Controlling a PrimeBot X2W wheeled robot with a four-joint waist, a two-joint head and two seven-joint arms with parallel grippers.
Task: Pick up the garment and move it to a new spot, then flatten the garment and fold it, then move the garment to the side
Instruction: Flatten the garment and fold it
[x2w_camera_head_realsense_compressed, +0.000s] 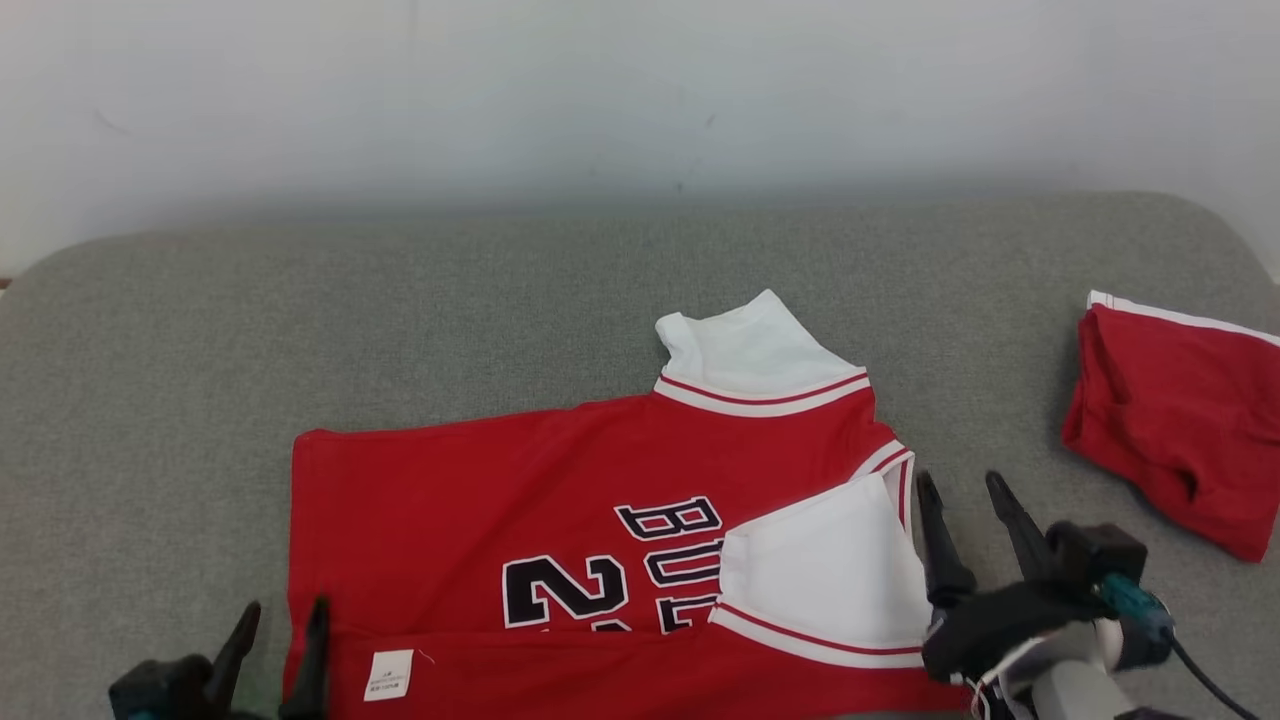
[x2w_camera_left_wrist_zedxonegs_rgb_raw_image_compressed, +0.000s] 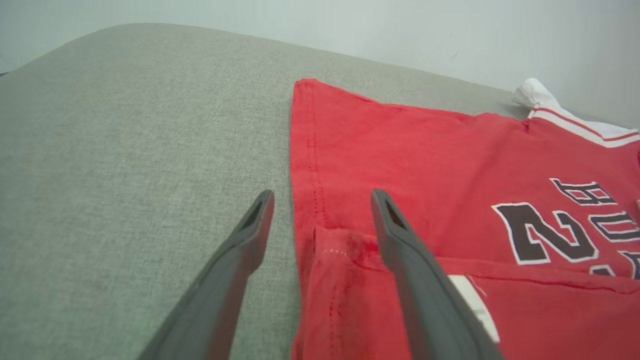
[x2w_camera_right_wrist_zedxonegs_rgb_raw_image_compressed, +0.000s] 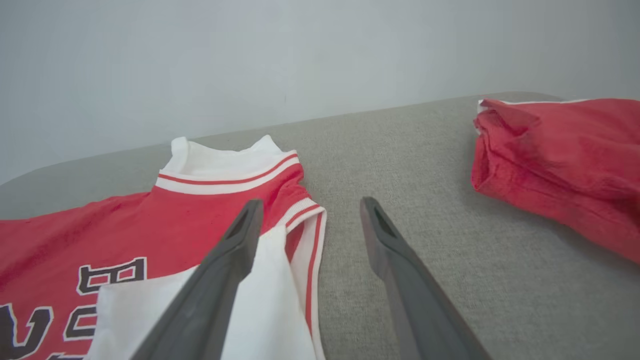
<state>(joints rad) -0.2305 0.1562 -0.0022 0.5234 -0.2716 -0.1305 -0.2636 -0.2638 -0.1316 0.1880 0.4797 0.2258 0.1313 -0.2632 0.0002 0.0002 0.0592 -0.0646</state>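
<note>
Evidently mid-fold: left pincer (x2w_camera_head_realsense_compressed: 285, 603) and right pincer (x2w_camera_head_realsense_compressed: 960, 480) gape empty, the red white-sleeved fabric jersey (x2w_camera_head_realsense_compressed: 450, 490) between them, near edge doubled over; next probably calls for regripping another edge

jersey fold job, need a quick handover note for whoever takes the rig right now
Left gripper: open, empty, straddling the left near corner of the jersey.
Right gripper: open, empty, at the jersey's right edge by the white sleeve.
Jersey lies spread on the grey pad, near edge folded up over the print, tag showing. A second red garment sits apart at far right.
Done: placed, flattened, first fold looks made.
Left: remaining folds, then move it to the side.
</note>
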